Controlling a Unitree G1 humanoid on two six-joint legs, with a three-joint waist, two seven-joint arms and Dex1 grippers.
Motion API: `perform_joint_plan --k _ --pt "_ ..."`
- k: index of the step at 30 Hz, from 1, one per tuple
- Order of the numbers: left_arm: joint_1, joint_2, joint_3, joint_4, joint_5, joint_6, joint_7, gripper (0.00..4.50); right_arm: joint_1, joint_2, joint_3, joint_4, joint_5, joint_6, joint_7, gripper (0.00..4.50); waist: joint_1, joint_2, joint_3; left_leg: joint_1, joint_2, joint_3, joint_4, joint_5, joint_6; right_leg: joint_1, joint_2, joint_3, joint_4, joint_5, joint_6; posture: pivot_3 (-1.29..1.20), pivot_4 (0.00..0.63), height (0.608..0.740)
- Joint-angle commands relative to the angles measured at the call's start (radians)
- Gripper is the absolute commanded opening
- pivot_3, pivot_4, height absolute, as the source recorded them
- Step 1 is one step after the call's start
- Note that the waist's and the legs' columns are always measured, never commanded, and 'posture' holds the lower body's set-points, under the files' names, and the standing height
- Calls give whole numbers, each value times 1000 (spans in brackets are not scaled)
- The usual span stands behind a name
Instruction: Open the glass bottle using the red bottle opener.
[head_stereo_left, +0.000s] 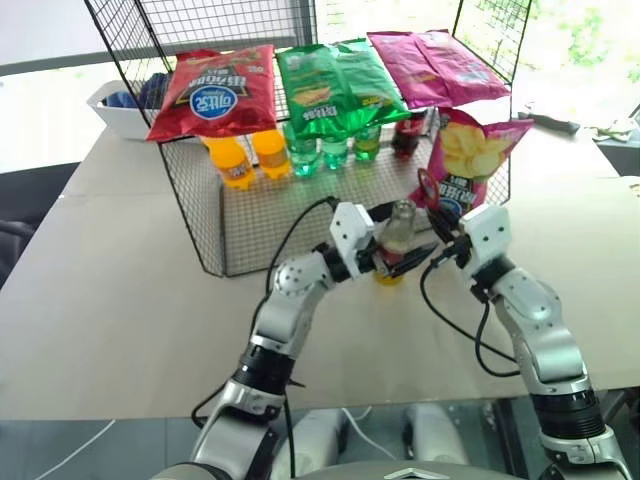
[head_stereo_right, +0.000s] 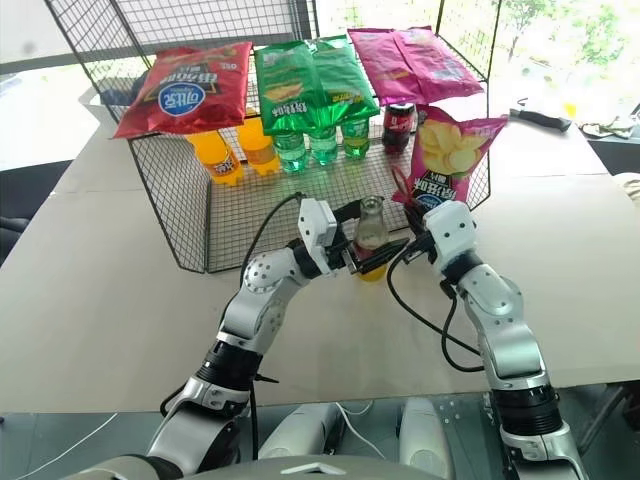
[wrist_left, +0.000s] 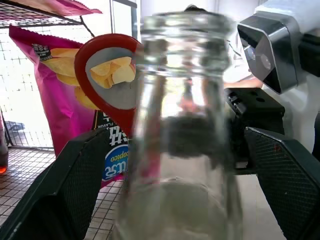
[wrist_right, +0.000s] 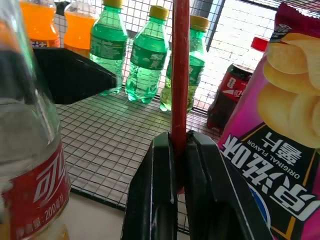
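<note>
Glass bottle (head_stereo_left: 397, 232) stands on the table (head_stereo_left: 120, 290) at the wire rack's (head_stereo_left: 290, 200) front edge, between the spread fingers of the left gripper (wrist_left: 165, 195). Right gripper (wrist_right: 181, 150) pinches the red bottle opener (wrist_right: 180, 70) beside it.

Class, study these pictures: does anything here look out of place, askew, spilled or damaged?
One thing stands out: a pink chip bag stands askew in the wire rack's right front corner, while the other bags lie flat on top. Nothing looks spilled or broken around the glass bottle.
</note>
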Motion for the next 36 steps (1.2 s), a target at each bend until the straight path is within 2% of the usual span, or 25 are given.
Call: perform_joint_plan --k 1,4,7,8,9,11,13,14,16,22,28,33,36 --pt "-3 16 -4 -74 10 -31 3 4451 3 2 -44 -58 35 37 -9 96 0 0 0 0 0 0 0 0 0 0 0 0 0 0 0 0 150 740" --pt "-20 87 -32 -68 118 -130 -9 4451 29 -1 -69 -96 103 139 8 96 0 0 0 0 0 0 0 0 0 0 0 0 0 0 0 0 150 740" --pt "-58 108 2 -64 115 -138 18 4451 73 -13 -109 -141 176 240 19 96 3 0 0 0 0 0 0 0 0 0 0 0 0 0 0 0 150 740" --pt "-62 116 7 -65 106 -135 14 4500 87 -22 -115 -150 180 253 23 863 3 0 0 0 0 0 0 0 0 0 0 0 0 0 0 0 150 740" --pt "-62 123 7 -63 107 -139 12 4500 96 -31 -118 -157 181 262 27 1136 3 0 0 0 0 0 0 0 0 0 0 0 0 0 0 0 150 740" --pt "-55 133 8 -63 103 -142 7 4500 113 -41 -125 -167 184 273 26 2002 2 0 0 0 0 0 0 0 0 0 0 0 0 0 0 0 150 740" --pt "-46 142 11 -72 90 -127 0 4500 126 -48 -135 -174 193 283 24 3112 0 0 0 0 0 0 0 0 0 0 0 0 0 0 0 0 150 740" --pt "-35 152 16 -91 69 -103 -11 4500 136 -52 -144 -177 199 291 24 3436 -1 0 0 0 0 0 0 0 0 0 0 0 0 0 0 0 150 740" --pt "-17 170 27 -125 37 -68 -22 4500 152 -62 -156 -181 211 302 29 4442 -2 0 0 0 0 0 0 0 0 0 0 0 0 0 0 0 150 740" --pt "38 234 83 -232 -20 32 -1 4500 179 -62 -184 -169 216 284 22 4442 -1 1 0 0 1 0 0 0 0 0 0 0 1 0 0 0 150 740" --pt "182 321 167 -364 -62 141 42 4500 227 -113 -201 -139 258 226 140 4442 -2 1 0 0 1 1 -1 0 0 0 0 1 1 0 0 0 150 740" --pt "275 350 236 -409 -83 210 100 4500 241 -151 -222 -99 263 147 219 4442 3 1 0 1 1 0 -1 0 0 0 0 0 1 0 0 0 150 740" --pt "360 373 280 -398 -42 214 145 4500 279 -188 -228 -73 268 74 301 4442 2 1 0 4 1 1 -2 0 0 2 0 1 1 0 0 0 150 740"
